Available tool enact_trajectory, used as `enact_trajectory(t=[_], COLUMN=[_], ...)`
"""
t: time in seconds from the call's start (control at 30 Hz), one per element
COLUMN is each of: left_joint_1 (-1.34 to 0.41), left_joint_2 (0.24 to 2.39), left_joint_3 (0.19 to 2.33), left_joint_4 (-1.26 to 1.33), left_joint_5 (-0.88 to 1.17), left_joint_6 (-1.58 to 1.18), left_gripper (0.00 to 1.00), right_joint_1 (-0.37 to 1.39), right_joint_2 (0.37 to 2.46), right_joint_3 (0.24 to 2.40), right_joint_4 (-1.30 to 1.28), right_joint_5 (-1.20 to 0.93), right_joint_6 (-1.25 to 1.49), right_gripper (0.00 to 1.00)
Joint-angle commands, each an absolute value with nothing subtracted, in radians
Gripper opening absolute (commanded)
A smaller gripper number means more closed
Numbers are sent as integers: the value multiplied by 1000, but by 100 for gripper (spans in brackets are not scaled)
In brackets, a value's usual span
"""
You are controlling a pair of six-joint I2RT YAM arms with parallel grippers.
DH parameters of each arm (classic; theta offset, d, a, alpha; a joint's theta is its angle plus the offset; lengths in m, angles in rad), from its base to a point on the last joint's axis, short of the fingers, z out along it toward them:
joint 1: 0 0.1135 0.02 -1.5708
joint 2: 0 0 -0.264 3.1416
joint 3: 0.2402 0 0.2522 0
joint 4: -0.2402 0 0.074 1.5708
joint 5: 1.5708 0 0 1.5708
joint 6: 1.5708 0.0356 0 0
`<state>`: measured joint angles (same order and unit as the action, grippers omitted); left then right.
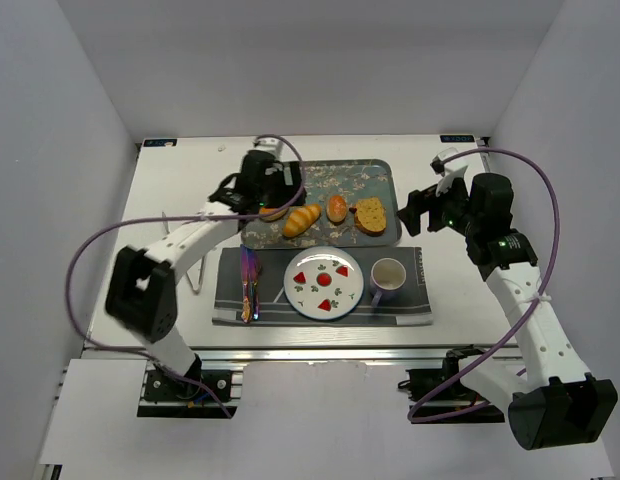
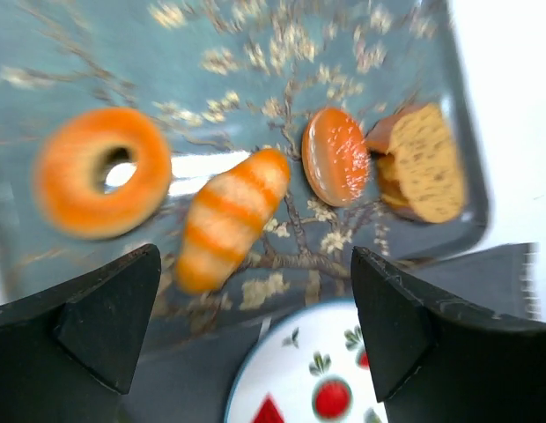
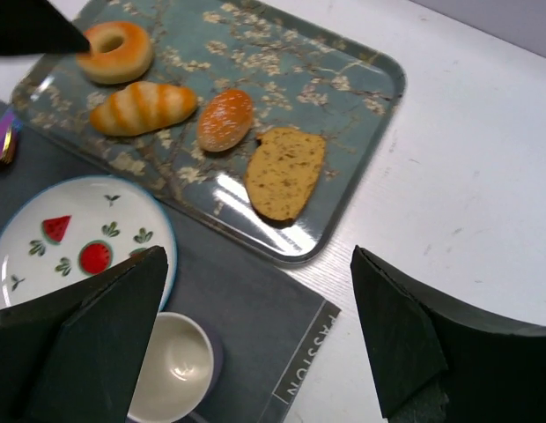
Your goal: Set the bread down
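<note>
Several breads lie on a blue floral tray (image 1: 360, 175): a ring donut (image 2: 101, 172), a striped long roll (image 2: 229, 216), a round glazed bun (image 2: 335, 156) and a brown bread slice (image 2: 427, 163). My left gripper (image 2: 255, 335) is open and empty. It hovers above the tray's near-left part, near the donut and the roll (image 1: 302, 219). My right gripper (image 3: 255, 335) is open and empty, right of the tray (image 3: 343, 79) over the bare white table. The slice (image 3: 284, 172) is the bread nearest to it.
A white plate (image 1: 335, 300) with red fruit prints sits on a dark placemat (image 1: 415, 300) in front of the tray. A mug (image 1: 387, 278) stands right of the plate. Cutlery (image 1: 249, 285) lies at the mat's left end. White walls close in the table.
</note>
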<state>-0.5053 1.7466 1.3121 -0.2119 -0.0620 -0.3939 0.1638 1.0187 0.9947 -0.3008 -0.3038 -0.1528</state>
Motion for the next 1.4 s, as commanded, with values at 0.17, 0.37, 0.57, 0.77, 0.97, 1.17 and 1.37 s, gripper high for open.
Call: enact_trajectory(t=[0.17,0.37,0.57,0.77,0.97,1.17,1.37], left_joint_1=[-306,-106,-87,-60,-2,40,54], left_joint_2=[1263,1036,1086,1267,1456,1543,1629], left_joint_3=[1076,859,766,796,844,835,834], left_joint_4=[-452,-586,-635,-594,-534,-389,-261], left_joint_5=[-77,-187,-302,-318,-278,-210,-161], left_joint_6=[-425,-414,-388,-357,-282,-222,-242], left_gripper=[34,62,98,98,98,98,94], right_joint_1=[164,166,164,166,160,155,155], right_joint_2=[1014,1054,1068,1019,988,986,999], right_joint_3=[963,922,924,862,851,868,897], right_joint_4=[-452,-430,-413,-342,-336,-327,-344], right_joint_5=[-745,-942,-920,-874,-836,-844,-851], right_joint_6=[-513,-514,-488,-451,-449,-426,-419], right_gripper=[77,33,89,89,89,89,89])
